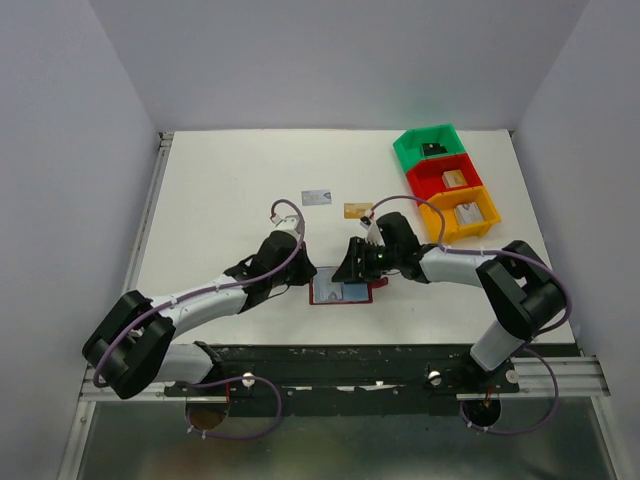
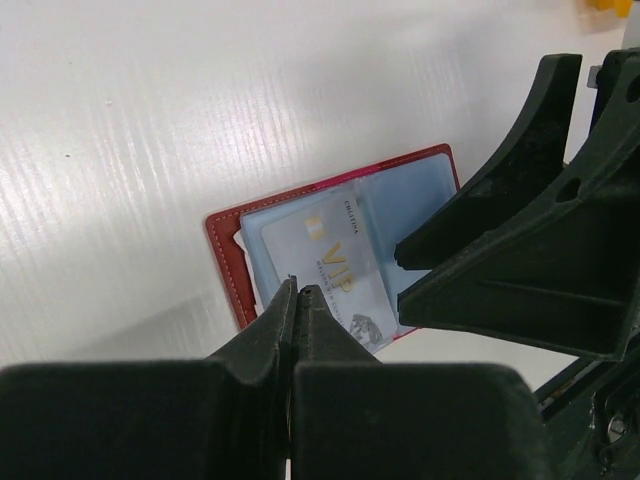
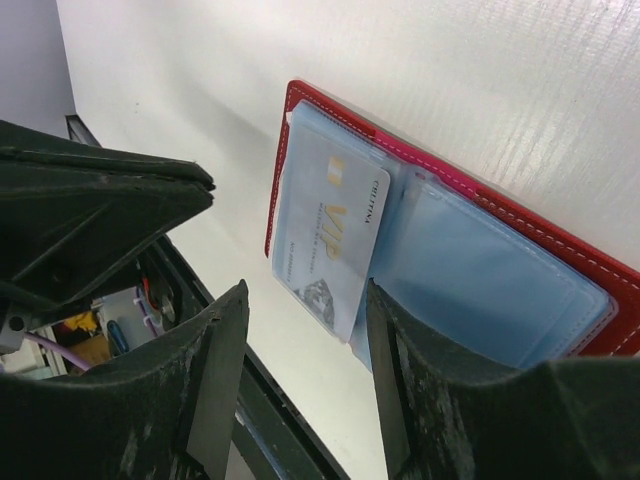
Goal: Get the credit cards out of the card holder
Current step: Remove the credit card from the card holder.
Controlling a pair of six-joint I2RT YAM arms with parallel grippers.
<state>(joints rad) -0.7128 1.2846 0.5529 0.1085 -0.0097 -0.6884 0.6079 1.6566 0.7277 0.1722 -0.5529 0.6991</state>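
Closest to the arm bases, the card holder [image 3: 500, 280] lies open and flat on the table [image 1: 220, 200], blue lining up, between the two grippers. The left gripper [image 2: 298, 290] has its jaws closed tight with nothing between them; its tips sit at the holder's left flap, seemingly pinning it down. The right gripper [image 3: 305, 300] stands about half open and grips nothing, its fingers straddling the near end of a silver VIP card [image 3: 330, 235] that lies within the holder's near edge.

The step in hand looks like drawing this card free. To do it well, the left tips should hold the flap down while the right fingers close on the card end alone, clear of the clear sleeve, then pull low and straight along the sleeve so the holder neither lifts nor folds.

Farther out, a silver-grey card [image 1: 316, 197] and a gold-tan card [image 1: 357, 211] lie loose on the table, well apart from the holder. At the far right stand the green bin [image 1: 405, 150], red bin [image 1: 418, 178] and orange bin [image 1: 488, 205]
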